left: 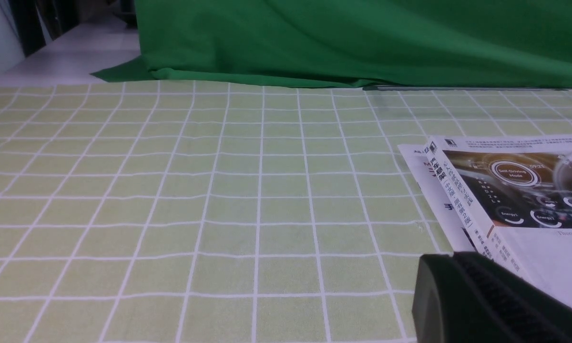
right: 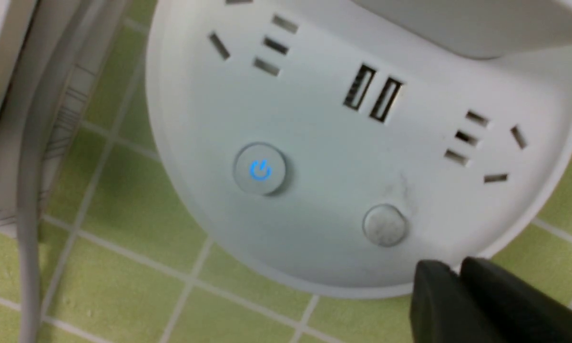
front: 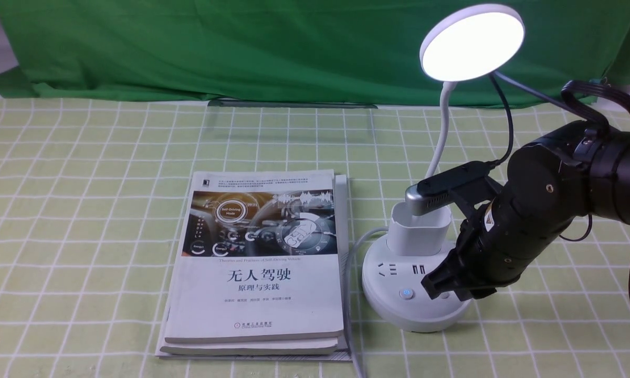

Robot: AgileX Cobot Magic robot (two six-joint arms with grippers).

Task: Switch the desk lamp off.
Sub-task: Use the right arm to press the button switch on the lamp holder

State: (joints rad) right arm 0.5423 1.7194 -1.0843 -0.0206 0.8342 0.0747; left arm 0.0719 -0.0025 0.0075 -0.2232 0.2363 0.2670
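Observation:
The desk lamp (front: 471, 42) is lit, its white disc head glowing above a thin neck, a small cup holder (front: 417, 231) and a round base (front: 394, 307). On the base, a button with a blue power sign (right: 260, 170) glows beside a plain grey button (right: 385, 225). My right gripper (right: 450, 271) is shut with nothing in it. Its tips hover at the base's front rim, close to the grey button, and in the front view they (front: 433, 286) hide that button. My left gripper (left: 450, 259) is raised over the cloth, fingers together and holding nothing.
A stack of books (front: 257, 262) lies left of the lamp base, its corner well away from my left gripper (left: 519, 190). A grey cable (front: 349, 273) runs between the books and the base. A green backdrop (front: 241, 47) hangs at the table's far edge.

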